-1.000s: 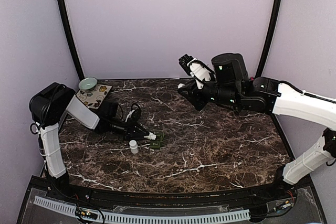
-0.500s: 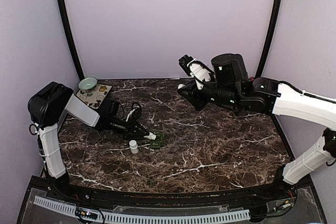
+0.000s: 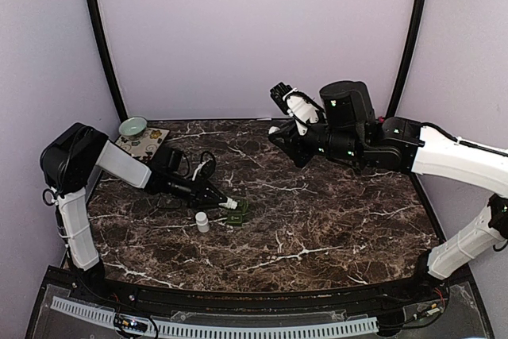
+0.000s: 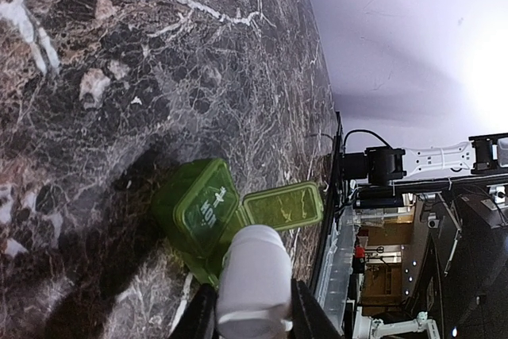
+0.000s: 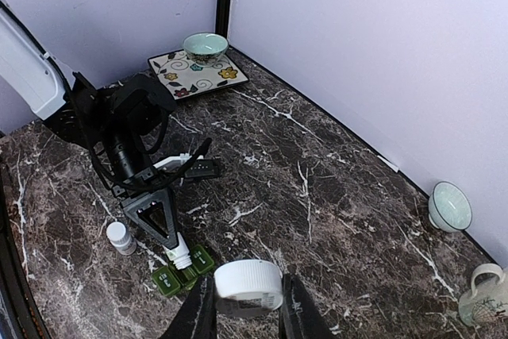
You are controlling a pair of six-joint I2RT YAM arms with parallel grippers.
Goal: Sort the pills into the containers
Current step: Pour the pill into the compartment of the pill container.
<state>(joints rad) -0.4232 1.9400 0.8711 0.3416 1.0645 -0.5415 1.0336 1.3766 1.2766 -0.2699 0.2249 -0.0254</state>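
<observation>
Top view: one green container (image 3: 240, 210) mid-left on the counter (image 3: 333, 228); two white bottles, standing bottle (image 3: 202, 221) just beside it, gripped bottle (image 3: 232, 206) pinched in the left claw (image 3: 228, 204) above it. Right claw (image 3: 279, 134) raised, load unclear.
Left wrist: one lid (image 4: 282, 206) open; rest of container partly hidden.
Right wrist: right claw clamps one ribbed white cap (image 5: 248, 287); two bowls (image 5: 205, 44) (image 5: 450, 206); one mug (image 5: 482, 301), cut off.

A robotics lab cell: plain lilac walls (image 3: 254, 37) box in a dark marble table (image 3: 333, 220).
</observation>
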